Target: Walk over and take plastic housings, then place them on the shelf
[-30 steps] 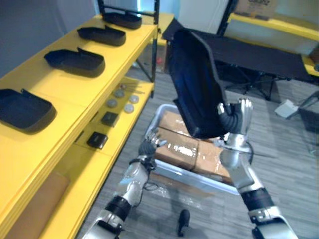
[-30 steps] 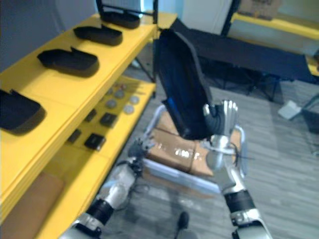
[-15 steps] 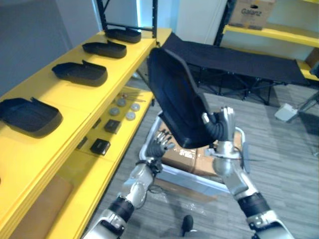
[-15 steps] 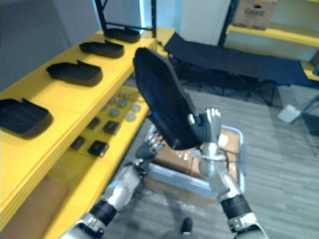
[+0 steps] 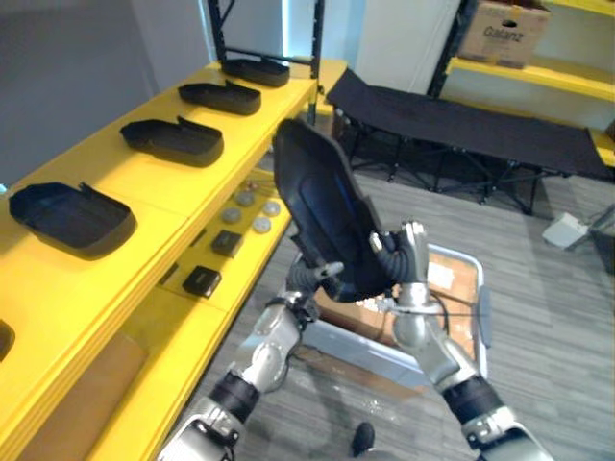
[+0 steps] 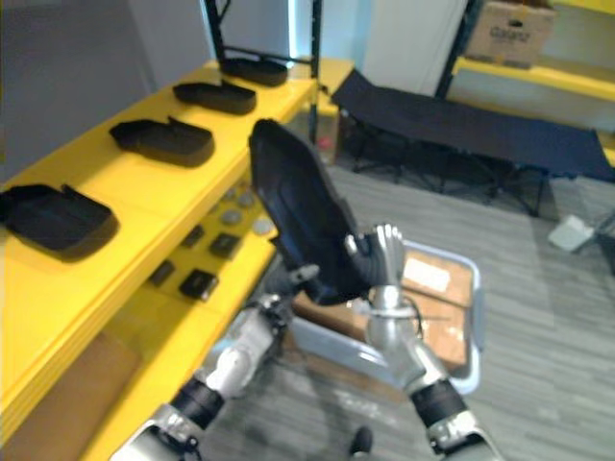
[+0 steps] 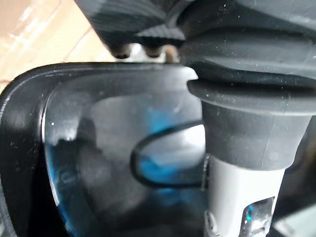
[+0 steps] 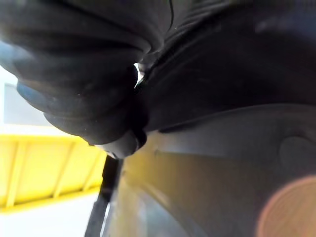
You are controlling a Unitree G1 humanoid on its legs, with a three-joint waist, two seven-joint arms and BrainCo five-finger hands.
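My right hand (image 5: 408,261) grasps the lower edge of the black dished plastic housing (image 5: 322,202), held tilted beside the yellow shelf (image 5: 144,189). My left hand (image 5: 309,279) touches its lower corner; whether those fingers grip, I cannot tell. I should steady it two-handed, level it, and land it clear of the shelved black housings (image 5: 173,140). Half a second ago my left hand hung open, apart from it.

1. The housing (image 5: 327,216) is left of the right hand's (image 5: 411,269) palm, just below its fingers (image 5: 416,240).
2. The cardboard box (image 5: 450,280) beneath those fingers is partly covered.
3. Round pieces (image 5: 261,225) on the lower shelf (image 5: 163,331), well left of the fingers, are too small to identify.
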